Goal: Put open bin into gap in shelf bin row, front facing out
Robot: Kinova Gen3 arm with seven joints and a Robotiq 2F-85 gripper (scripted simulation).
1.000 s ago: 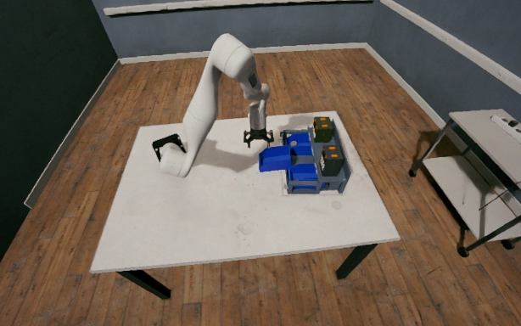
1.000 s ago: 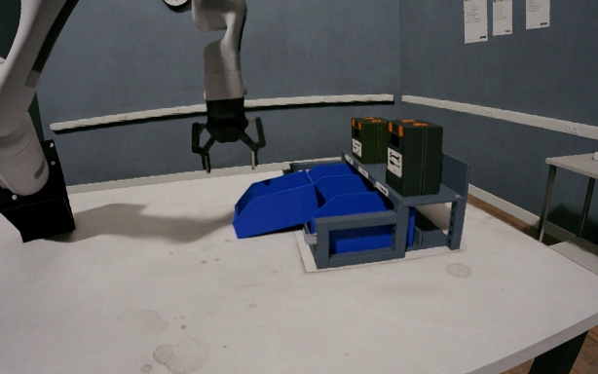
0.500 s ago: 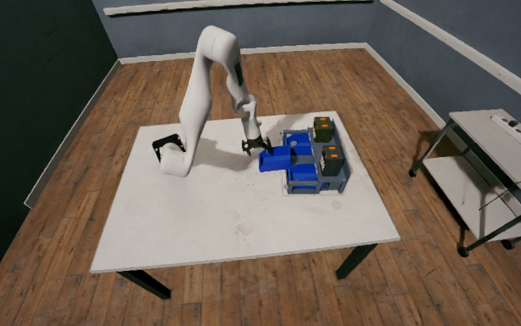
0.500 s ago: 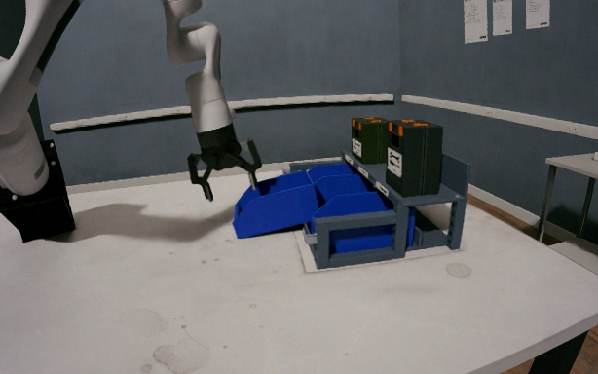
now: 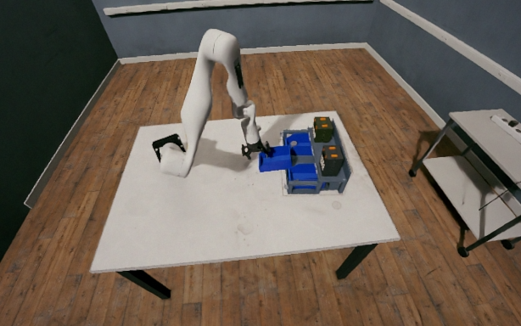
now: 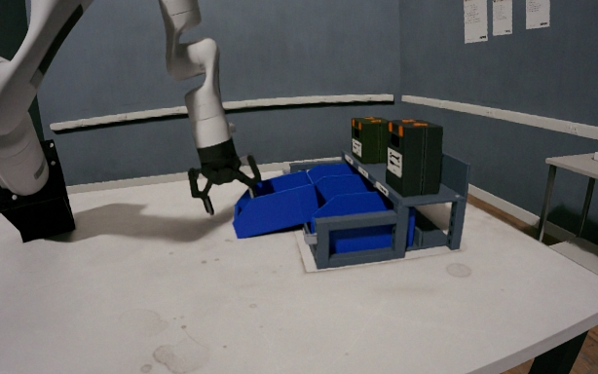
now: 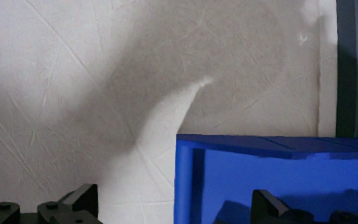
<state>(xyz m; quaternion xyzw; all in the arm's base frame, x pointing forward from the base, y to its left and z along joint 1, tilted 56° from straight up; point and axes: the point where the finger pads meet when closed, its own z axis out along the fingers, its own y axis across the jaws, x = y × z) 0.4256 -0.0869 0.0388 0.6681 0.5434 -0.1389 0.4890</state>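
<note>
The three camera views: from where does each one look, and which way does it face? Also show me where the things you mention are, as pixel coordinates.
Top: high above, looking down on the table (image 5: 204, 212); whole arm (image 5: 197, 98) shows.
Exterior: beside the table (image 6: 292, 317), looking across it; arm (image 6: 206, 107) partly cut off.
Wrist: on the arm, looking down; only gripper fingers show.
Top and exterior share both dark boxes (image 5: 332, 161) (image 6: 414, 158).

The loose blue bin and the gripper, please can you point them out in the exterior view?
Loose blue bin (image 6: 275, 212): exterior view, its side wall.
Gripper (image 6: 233, 201): exterior view, midway between its fingertips.
</note>
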